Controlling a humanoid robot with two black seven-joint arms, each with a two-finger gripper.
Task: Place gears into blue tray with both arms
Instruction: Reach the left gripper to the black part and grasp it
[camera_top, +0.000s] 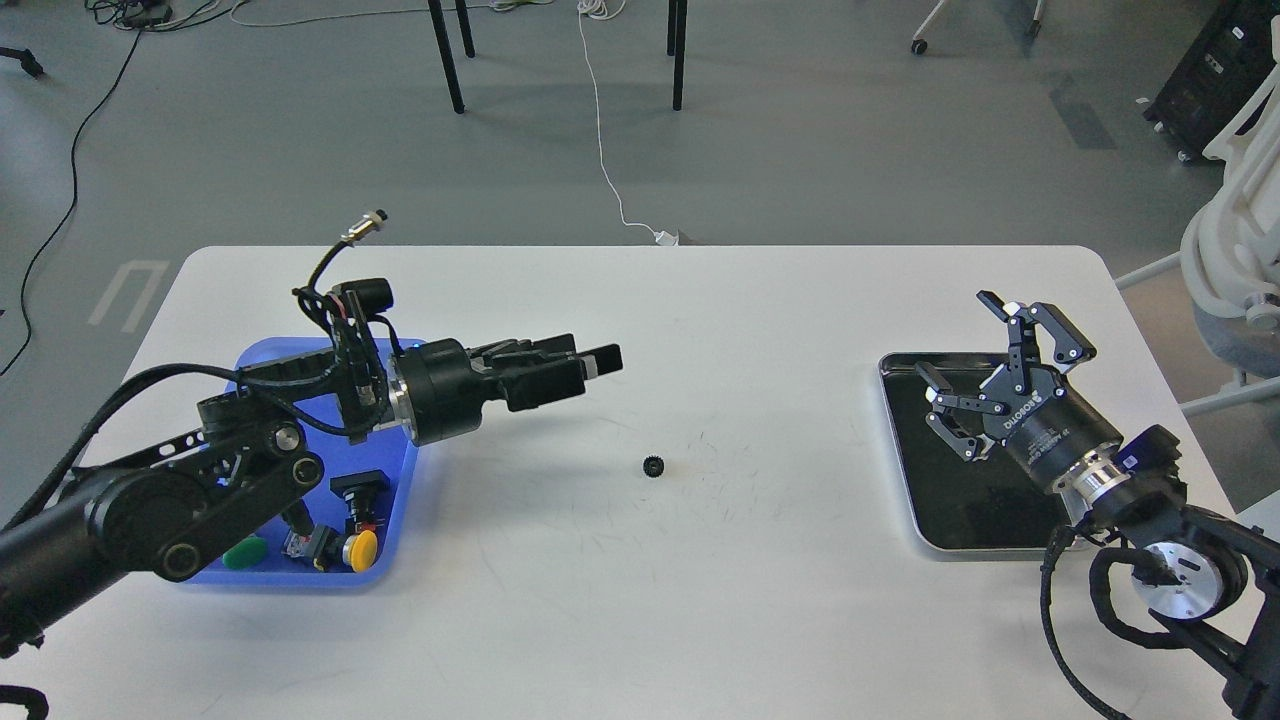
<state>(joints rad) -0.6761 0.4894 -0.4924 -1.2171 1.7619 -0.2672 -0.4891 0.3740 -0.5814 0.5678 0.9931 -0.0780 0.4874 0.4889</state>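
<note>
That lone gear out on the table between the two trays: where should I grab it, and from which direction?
Grip the gear across its toothed rim, fingers on opposite sides, coming straight down from above. It appears to lie flat on the bare table with nothing touching it, so a side approach has little to pinch. The left gripper is nearer and closer to the blue tray, so it looks the better choice.

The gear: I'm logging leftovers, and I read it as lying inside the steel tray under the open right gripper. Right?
Not quite. The head view shows the gear lying on the bare white table, between the blue tray and the steel tray. The right gripper is indeed open over the steel tray.
</note>
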